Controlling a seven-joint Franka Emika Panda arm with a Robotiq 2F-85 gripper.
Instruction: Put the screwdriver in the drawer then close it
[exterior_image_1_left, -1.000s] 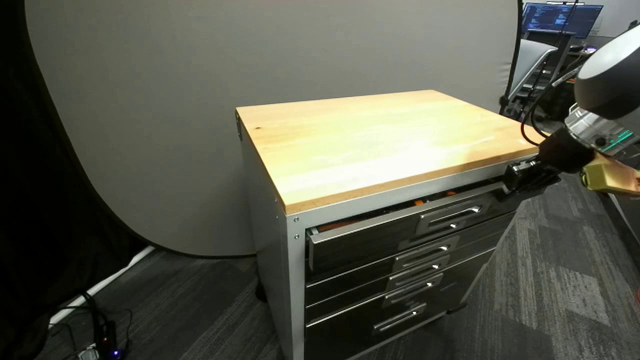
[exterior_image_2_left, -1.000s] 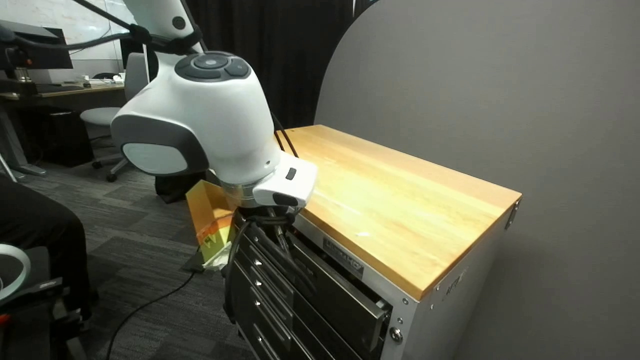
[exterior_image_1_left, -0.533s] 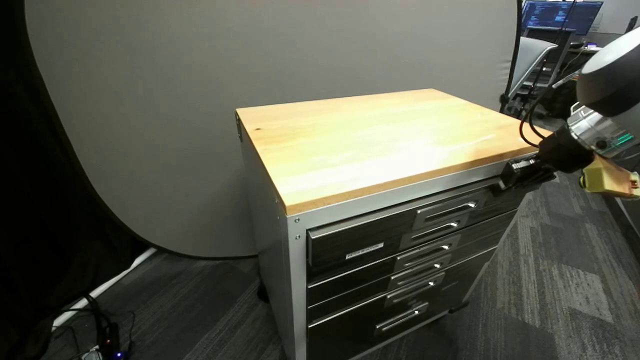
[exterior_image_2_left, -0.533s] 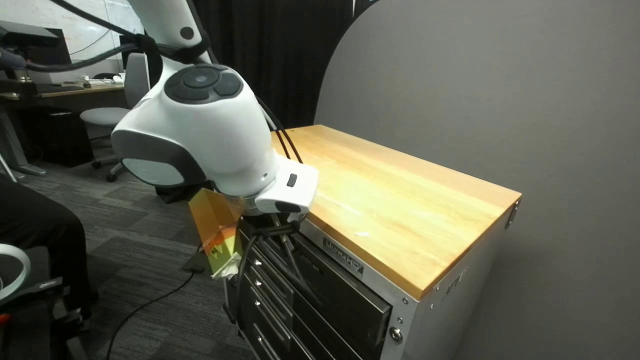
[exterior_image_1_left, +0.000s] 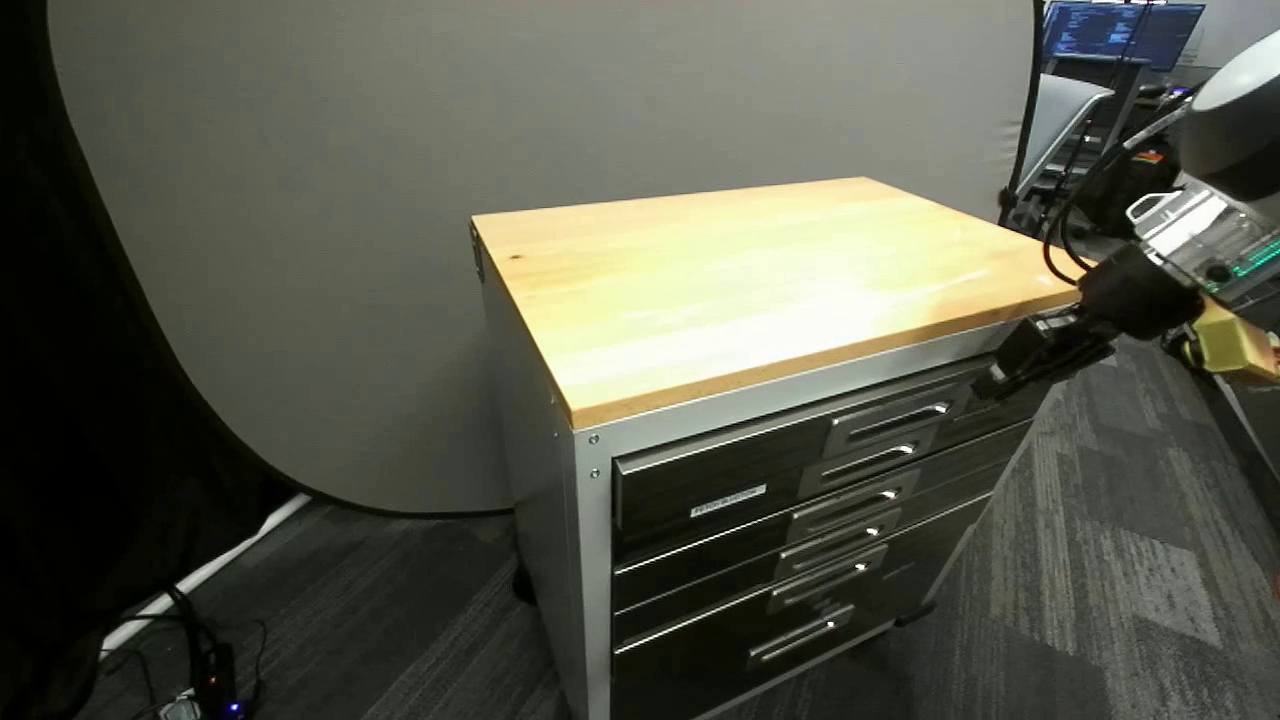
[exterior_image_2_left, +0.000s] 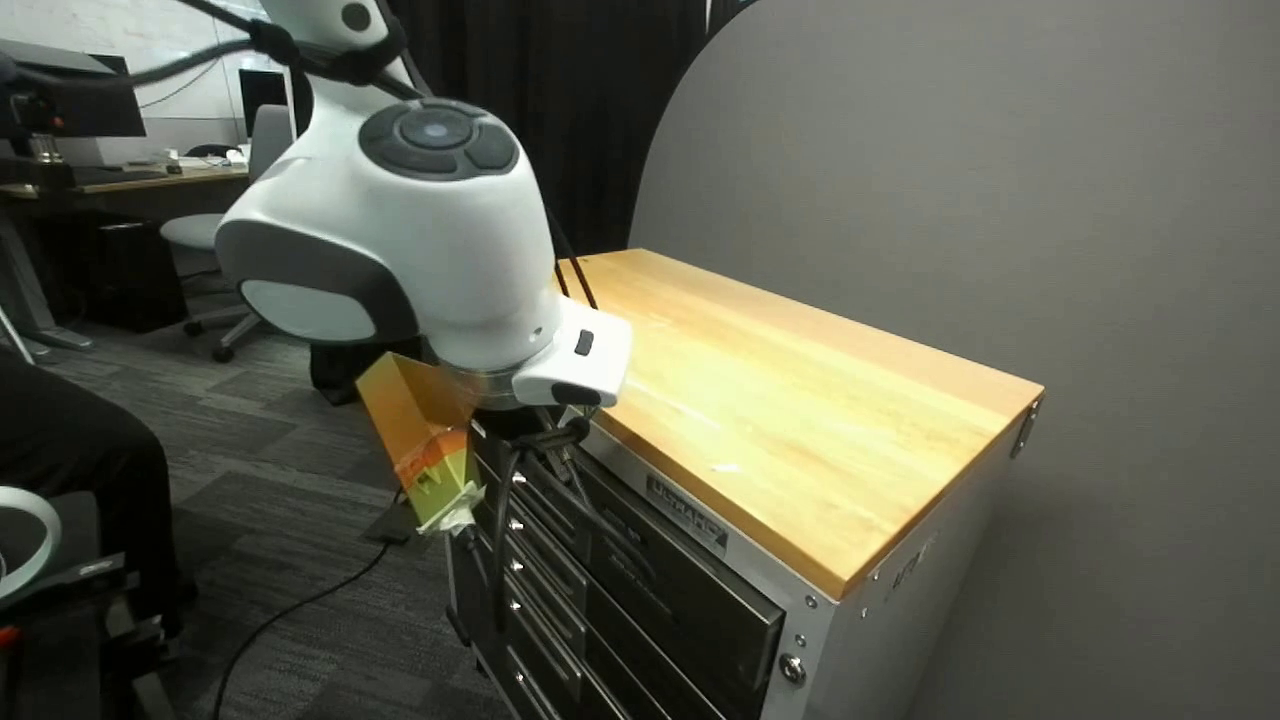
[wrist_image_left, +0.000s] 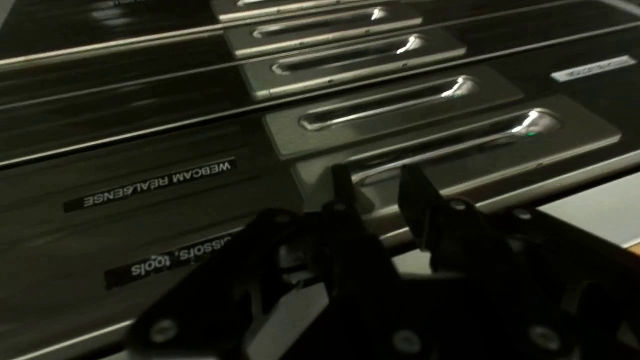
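Note:
The drawer (exterior_image_1_left: 760, 455) is the topmost one of the grey metal cabinet. Its front sits flush and shut, also in an exterior view (exterior_image_2_left: 690, 590) and in the wrist view (wrist_image_left: 500, 162), where the picture stands upside down. Its inside is hidden. The screwdriver is out of view; no tool shows on the tabletop. My gripper (exterior_image_1_left: 985, 385) is just in front of the drawer front, to the right of its bar handle. In the wrist view my gripper (wrist_image_left: 375, 175) has its two black fingertips apart, nothing between them, near one end of the handle plate. I cannot tell whether they touch it.
The wooden tabletop (exterior_image_1_left: 760, 290) overhangs just above the gripper. Lower drawers (exterior_image_1_left: 830, 600) with like handles lie below. A yellow-orange piece (exterior_image_2_left: 420, 440) hangs by the wrist with cables. A grey backdrop (exterior_image_1_left: 300, 250) stands behind the cabinet.
The top drawer was ajar one second ago, with orange tools showing; it went in and is shut. My gripper has since tilted, its tips shifting slightly left and down in an exterior view.

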